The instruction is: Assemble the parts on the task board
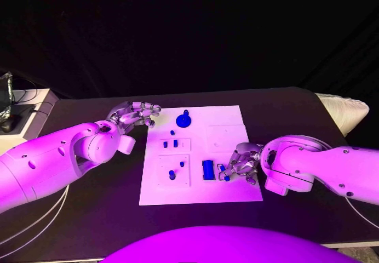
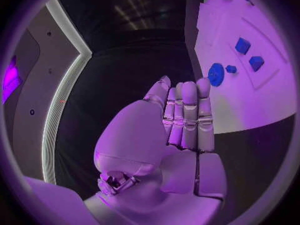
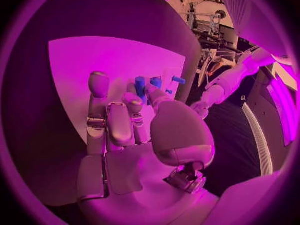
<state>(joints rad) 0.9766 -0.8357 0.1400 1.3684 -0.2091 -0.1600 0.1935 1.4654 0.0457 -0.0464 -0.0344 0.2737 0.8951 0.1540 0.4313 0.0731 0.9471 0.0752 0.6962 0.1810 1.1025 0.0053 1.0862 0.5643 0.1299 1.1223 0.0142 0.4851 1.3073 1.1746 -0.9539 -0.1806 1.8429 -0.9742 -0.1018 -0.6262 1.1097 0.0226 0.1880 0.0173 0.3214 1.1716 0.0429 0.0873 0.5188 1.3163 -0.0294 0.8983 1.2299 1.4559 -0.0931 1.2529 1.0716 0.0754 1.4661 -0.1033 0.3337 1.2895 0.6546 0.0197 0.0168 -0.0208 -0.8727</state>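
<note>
While the left hand [image 1: 136,116] hangs unladen, fingers loosely curled, off the task board's [image 1: 229,118] far-left corner, the right hand [image 1: 241,164] is nearer. Its fingers [image 1: 234,166] touch the small blue peg [image 1: 208,169] near the board's right edge; whether they grasp it is unclear.

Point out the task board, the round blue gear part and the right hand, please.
task board [image 1: 229,118]: head view, on a bare patch near its far right corner.
round blue gear part [image 1: 184,120]: head view, on the middle of the disc.
right hand [image 1: 239,164]: head view, on the middle of the hand.
</note>
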